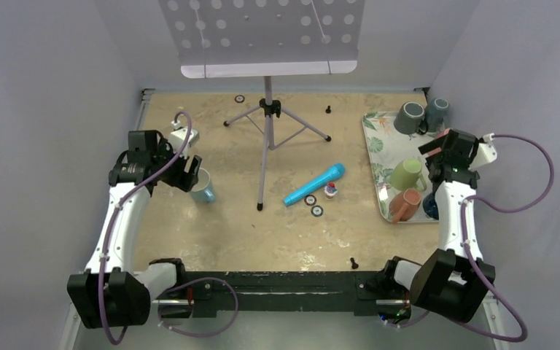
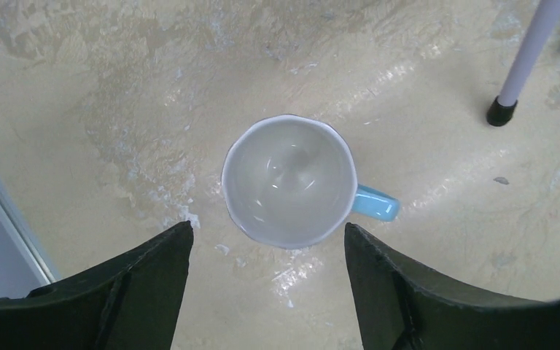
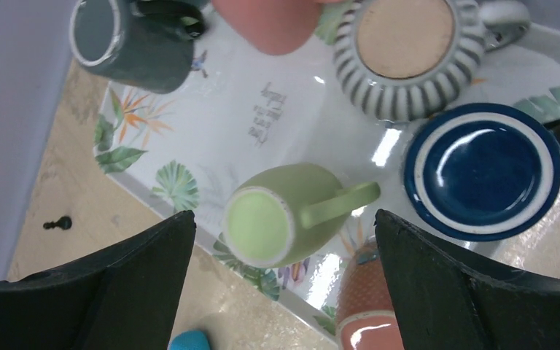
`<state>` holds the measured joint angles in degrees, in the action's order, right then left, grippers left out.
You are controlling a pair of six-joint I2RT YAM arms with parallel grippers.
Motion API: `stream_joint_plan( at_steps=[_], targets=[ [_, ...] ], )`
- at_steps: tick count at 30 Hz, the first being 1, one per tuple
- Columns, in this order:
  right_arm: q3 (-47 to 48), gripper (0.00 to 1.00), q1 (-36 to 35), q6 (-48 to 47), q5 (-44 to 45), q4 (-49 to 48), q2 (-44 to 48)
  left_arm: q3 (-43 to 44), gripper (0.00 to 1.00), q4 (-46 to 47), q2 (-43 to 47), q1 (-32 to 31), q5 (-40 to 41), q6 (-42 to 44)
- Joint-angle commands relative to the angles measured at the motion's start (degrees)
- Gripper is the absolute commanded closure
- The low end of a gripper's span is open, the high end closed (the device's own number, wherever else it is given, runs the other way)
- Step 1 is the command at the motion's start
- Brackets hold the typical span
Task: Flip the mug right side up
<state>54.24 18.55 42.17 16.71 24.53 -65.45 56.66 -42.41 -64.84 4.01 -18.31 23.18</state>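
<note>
A: Big stuff 1st?
B: Worktop [image 1: 226, 240] has lots of bare room mid-frame. Stand [image 1: 266, 138] legs sit top center. Tray [image 1: 373, 138] is at the right edge w/ a green mug [image 3: 270, 222] upside down. Right hand [image 1: 443, 155] hangs open over it.
A: & our mug?
B: Blue mug [image 2: 289, 181] is at the left, near the worktop's left edge, mouth up. Looks done, I think. Left hand [image 2: 268, 237] is open, fingers [image 2: 153, 284] above & back from it, not touching, prob so it won't tip.
</note>
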Motion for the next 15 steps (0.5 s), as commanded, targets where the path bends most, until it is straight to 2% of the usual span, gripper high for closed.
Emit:
stream_joint_plan(
  at_steps=[1,3,5,11,15],
  targets=[
    [-0.7,0.03,4.2,10.7,-1.2,4.0,-2.9,3.3,0.20,-7.2,5.4,0.3,-3.4,2.0],
    [-1.0,0.04,5.7,14.0,-2.2,4.8,-5.2,3.7,0.20,-8.7,6.5,0.2,-3.5,2.0],
    [-1.7,0.09,7.1,15.9,-5.2,4.6,-7.5,3.9,0.20,-9.7,7.1,0.2,-2.6,1.7],
    [-2.2,0.12,7.7,14.5,-10.7,1.2,-13.6,3.7,0.20,-11.2,9.6,0.2,-0.2,-0.8],
    [-2.9,0.12,7.7,13.8,-10.3,0.8,-12.1,1.9,0.20,-10.2,11.6,0.1,0.6,-1.9]
  ],
)
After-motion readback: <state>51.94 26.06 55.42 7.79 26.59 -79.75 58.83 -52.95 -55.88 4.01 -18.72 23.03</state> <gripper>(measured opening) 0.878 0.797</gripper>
